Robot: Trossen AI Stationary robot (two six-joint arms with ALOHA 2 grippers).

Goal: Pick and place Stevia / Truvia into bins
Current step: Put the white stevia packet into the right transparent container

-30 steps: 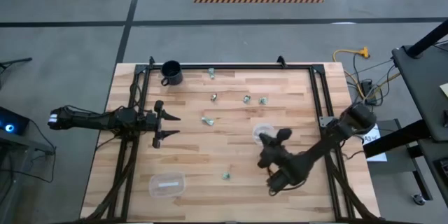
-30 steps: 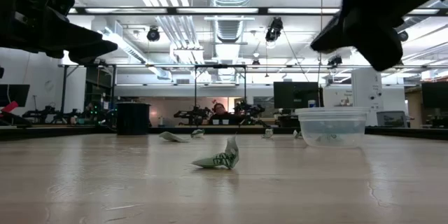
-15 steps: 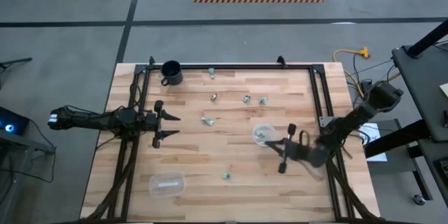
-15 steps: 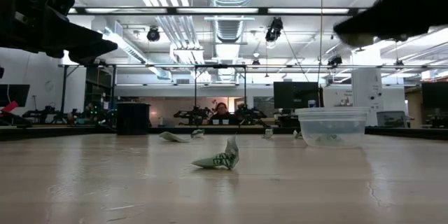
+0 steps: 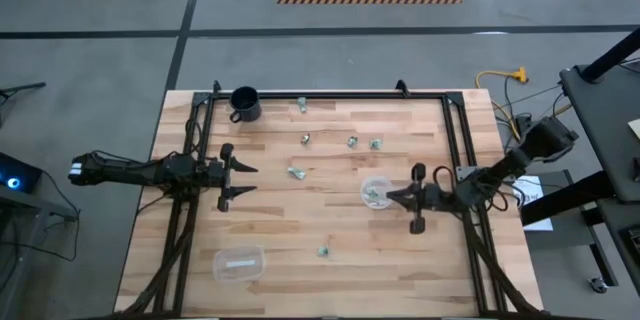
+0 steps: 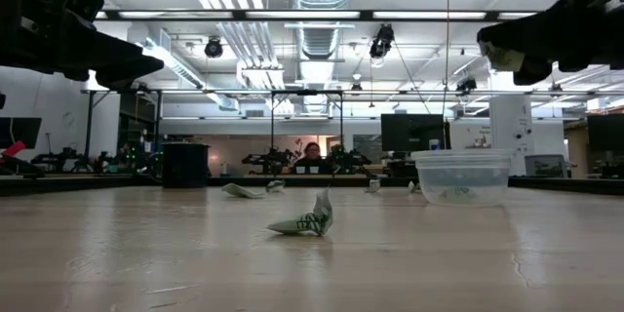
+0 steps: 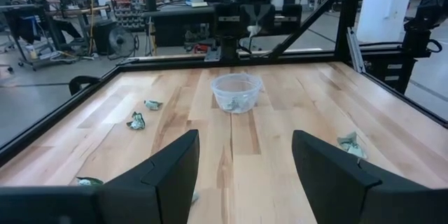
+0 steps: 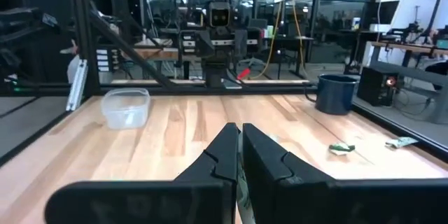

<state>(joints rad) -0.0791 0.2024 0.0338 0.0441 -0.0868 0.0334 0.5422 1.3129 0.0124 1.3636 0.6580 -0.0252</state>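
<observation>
Several small green-and-white Stevia packets lie crumpled on the wooden table: (image 5: pixel 302 105), (image 5: pixel 306 139), (image 5: pixel 352 142), (image 5: pixel 375 144), (image 5: pixel 296 172), (image 5: pixel 323 251). The round clear bin (image 5: pixel 375 193) stands right of centre with packets inside. The rounded-rectangular clear bin (image 5: pixel 238 263) stands near the front left. My right gripper (image 5: pixel 392 197) is shut and level, pointing toward the table's left, just right of the round bin and above the table (image 6: pixel 507 49). My left gripper (image 5: pixel 250 179) hovers open at the left side, with nothing between its fingers (image 7: pixel 241 175).
A black mug (image 5: pixel 244 103) stands at the far left corner. A black metal frame (image 5: pixel 330 96) runs along the table's far, left and right edges. A packet and the round bin lie between the two grippers, and bare wood lies along the near edge.
My right gripper has drawn back from over the round bin toward the table's right edge. It has tipped from pointing down to level and rolled about its own axis. The bins and packets have not moved.
</observation>
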